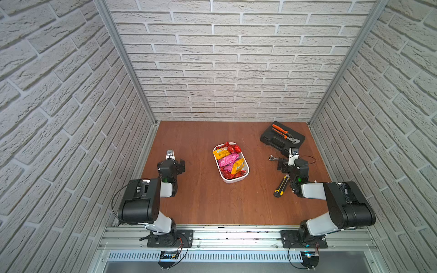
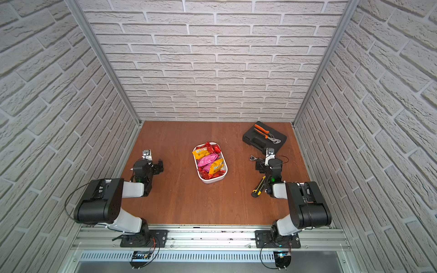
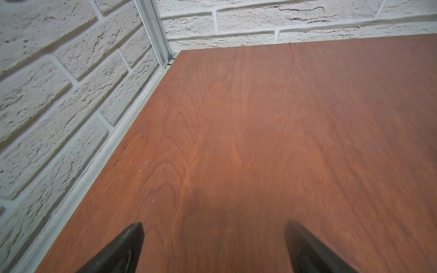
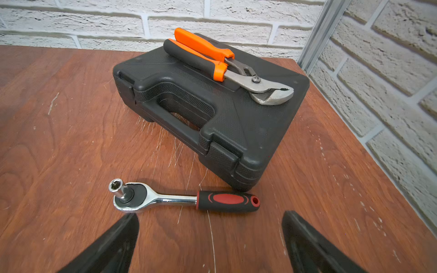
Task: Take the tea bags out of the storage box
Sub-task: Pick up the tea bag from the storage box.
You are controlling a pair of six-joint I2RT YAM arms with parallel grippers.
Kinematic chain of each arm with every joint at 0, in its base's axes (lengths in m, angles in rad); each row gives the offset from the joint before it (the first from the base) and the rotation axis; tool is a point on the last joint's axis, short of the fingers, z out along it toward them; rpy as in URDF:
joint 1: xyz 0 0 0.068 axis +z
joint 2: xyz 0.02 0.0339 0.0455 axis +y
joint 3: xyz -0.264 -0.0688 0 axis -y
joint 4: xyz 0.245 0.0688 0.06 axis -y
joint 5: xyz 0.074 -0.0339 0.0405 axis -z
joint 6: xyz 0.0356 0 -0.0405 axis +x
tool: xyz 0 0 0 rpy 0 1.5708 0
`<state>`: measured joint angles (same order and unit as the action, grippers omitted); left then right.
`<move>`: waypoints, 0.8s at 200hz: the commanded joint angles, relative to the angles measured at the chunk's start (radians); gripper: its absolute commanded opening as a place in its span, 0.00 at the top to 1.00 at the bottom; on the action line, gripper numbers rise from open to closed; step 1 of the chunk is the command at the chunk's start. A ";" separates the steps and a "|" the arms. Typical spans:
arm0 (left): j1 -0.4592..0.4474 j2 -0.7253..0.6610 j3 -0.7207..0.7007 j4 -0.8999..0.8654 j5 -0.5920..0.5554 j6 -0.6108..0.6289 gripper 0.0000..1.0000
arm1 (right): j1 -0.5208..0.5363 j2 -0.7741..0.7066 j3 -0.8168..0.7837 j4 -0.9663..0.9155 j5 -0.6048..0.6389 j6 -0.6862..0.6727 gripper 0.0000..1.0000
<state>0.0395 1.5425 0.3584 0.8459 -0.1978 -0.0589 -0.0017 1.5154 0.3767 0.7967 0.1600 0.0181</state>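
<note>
The storage box [image 1: 233, 180] [image 2: 212, 181], a shallow white tub, stands in the middle of the wooden table in both top views. It is piled with tea bags [image 1: 228, 158] [image 2: 207, 158]: mostly red foil sachets, with two yellow-orange and pink ones on top. My left gripper [image 1: 175, 165] [image 2: 153, 168] rests well to the left of the box, open and empty, over bare wood in the left wrist view [image 3: 214, 224]. My right gripper [image 1: 287, 164] [image 2: 264, 165] sits to the right of the box, open and empty [image 4: 210, 214], just short of a ratchet wrench.
A black tool case [image 1: 282, 138] [image 4: 212, 113] with orange pliers [image 1: 285, 133] [image 4: 220, 63] on it lies at the back right. A ratchet wrench [image 4: 184, 199] lies in front of my right gripper. A yellow-black utility knife [image 1: 281, 186] lies beside the right arm. Brick walls close three sides.
</note>
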 commanded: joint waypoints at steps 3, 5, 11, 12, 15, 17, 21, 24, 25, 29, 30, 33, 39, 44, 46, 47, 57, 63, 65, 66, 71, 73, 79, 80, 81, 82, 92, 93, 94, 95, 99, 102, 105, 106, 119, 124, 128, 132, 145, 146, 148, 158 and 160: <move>0.008 0.010 0.019 0.057 -0.009 0.011 0.02 | 0.008 0.000 0.019 0.043 0.009 -0.008 0.01; 0.008 0.009 0.019 0.057 -0.010 0.010 0.01 | 0.008 0.000 0.018 0.043 0.009 -0.007 0.01; 0.009 0.009 0.019 0.056 -0.009 0.011 0.01 | 0.008 0.000 0.018 0.043 0.009 -0.008 0.01; 0.009 0.009 0.019 0.057 -0.009 0.010 0.01 | 0.008 0.000 0.019 0.042 0.009 -0.008 0.01; 0.008 0.009 0.019 0.057 -0.009 0.011 0.02 | 0.008 0.000 0.019 0.042 0.009 -0.006 0.01; 0.009 0.009 0.019 0.057 -0.009 0.010 0.01 | 0.008 0.000 0.019 0.044 0.009 -0.007 0.01; 0.009 0.009 0.019 0.057 -0.009 0.010 0.01 | 0.008 0.000 0.019 0.044 0.009 -0.007 0.01; 0.009 0.010 0.019 0.058 -0.009 0.011 0.01 | 0.008 0.000 0.019 0.042 0.007 -0.007 0.01; 0.009 0.010 0.019 0.057 -0.009 0.011 0.01 | 0.008 0.000 0.019 0.042 0.008 -0.007 0.01; 0.009 0.009 0.019 0.057 -0.010 0.011 0.01 | 0.008 0.000 0.019 0.042 0.009 -0.006 0.01; 0.008 0.009 0.019 0.056 -0.010 0.010 0.01 | 0.008 0.000 0.018 0.042 0.009 -0.007 0.01; 0.009 0.009 0.019 0.056 -0.010 0.011 0.02 | 0.008 0.000 0.019 0.043 0.009 -0.008 0.01; 0.008 0.009 0.019 0.056 -0.008 0.010 0.02 | 0.008 0.000 0.019 0.043 0.008 -0.008 0.01; 0.008 0.010 0.019 0.056 -0.009 0.011 0.01 | 0.008 0.000 0.019 0.043 0.008 -0.008 0.01; 0.009 0.009 0.019 0.057 -0.008 0.011 0.01 | 0.008 0.000 0.019 0.044 0.009 -0.007 0.01; 0.009 0.009 0.019 0.057 -0.010 0.011 0.01 | 0.008 0.000 0.018 0.043 0.009 -0.007 0.01; 0.009 0.009 0.019 0.056 -0.009 0.010 0.01 | 0.008 0.001 0.019 0.043 0.008 -0.007 0.01; 0.009 0.009 0.019 0.056 -0.009 0.011 0.02 | 0.008 0.001 0.019 0.044 0.007 -0.008 0.01; 0.009 0.010 0.019 0.057 -0.008 0.011 0.01 | 0.008 0.001 0.019 0.043 0.007 -0.008 0.01; 0.010 0.009 0.019 0.056 -0.010 0.010 0.02 | 0.008 0.001 0.019 0.044 0.007 -0.007 0.01; 0.008 0.008 0.019 0.056 -0.008 0.011 0.01 | 0.008 0.000 0.018 0.044 0.007 -0.007 0.01; 0.009 0.009 0.019 0.057 -0.007 0.011 0.02 | 0.008 0.001 0.018 0.042 0.008 -0.007 0.01; 0.010 0.010 0.019 0.055 -0.008 0.011 0.01 | 0.008 0.002 0.020 0.042 0.007 -0.007 0.01; 0.010 0.010 0.019 0.056 -0.008 0.011 0.01 | 0.008 0.002 0.020 0.042 0.007 -0.007 0.01; 0.010 0.009 0.019 0.055 -0.008 0.011 0.02 | 0.008 0.002 0.020 0.042 0.007 -0.008 0.01; 0.010 0.009 0.019 0.056 -0.008 0.011 0.02 | 0.008 0.002 0.020 0.042 0.007 -0.008 0.01; 0.011 0.008 0.019 0.055 -0.006 0.010 0.02 | 0.008 0.000 0.020 0.040 0.007 -0.007 0.01; 0.011 0.009 0.019 0.055 -0.006 0.011 0.02 | 0.008 0.001 0.019 0.040 0.007 -0.006 0.01; 0.010 0.009 0.019 0.055 -0.006 0.010 0.01 | 0.008 0.001 0.020 0.040 0.007 -0.005 0.01; 0.010 0.009 0.019 0.055 -0.007 0.010 0.01 | 0.008 0.002 0.020 0.041 0.007 -0.005 0.01; 0.010 0.009 0.019 0.055 -0.007 0.011 0.01 | 0.007 0.002 0.019 0.041 0.007 -0.006 0.01; 0.010 0.008 0.019 0.055 -0.007 0.010 0.01 | 0.008 0.001 0.019 0.041 0.008 -0.006 0.01; 0.010 0.008 0.019 0.055 -0.007 0.010 0.02 | 0.008 0.000 0.019 0.041 0.007 -0.007 0.01; 0.010 0.008 0.019 0.055 -0.007 0.010 0.02 | 0.008 0.000 0.019 0.042 0.007 -0.007 0.01; 0.010 0.007 0.017 0.060 -0.006 0.010 0.01 | 0.008 -0.012 0.013 0.054 -0.014 -0.017 0.01; 0.010 0.004 0.014 0.064 -0.005 0.012 0.02 | 0.008 -0.032 0.018 0.035 -0.038 -0.027 0.01; 0.010 -0.004 0.014 0.056 -0.001 0.014 0.01 | 0.007 -0.052 0.027 0.005 -0.062 -0.037 0.01; 0.009 -0.018 0.017 0.041 0.006 0.017 0.02 | 0.009 -0.076 0.043 -0.045 -0.079 -0.043 0.01; 0.001 -0.089 0.034 -0.052 0.009 0.031 0.01 | 0.018 -0.169 0.159 -0.368 -0.085 -0.023 0.01; -0.001 -0.097 0.036 -0.062 0.008 0.032 0.01 | 0.018 -0.174 0.168 -0.392 -0.086 -0.021 0.01; -0.002 -0.108 0.041 -0.079 0.006 0.033 0.02 | 0.019 -0.185 0.195 -0.449 -0.086 -0.017 0.01; -0.010 -0.165 0.060 -0.166 -0.004 0.035 0.01 | 0.019 -0.210 0.301 -0.646 -0.085 0.016 0.01; -0.011 -0.181 0.064 -0.182 -0.004 0.035 0.01 | 0.019 -0.213 0.319 -0.682 -0.087 0.023 0.01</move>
<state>0.0380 1.4914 0.3634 0.7799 -0.1955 -0.0452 0.0051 1.4136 0.4805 0.5198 0.1101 0.0040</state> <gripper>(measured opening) 0.986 0.990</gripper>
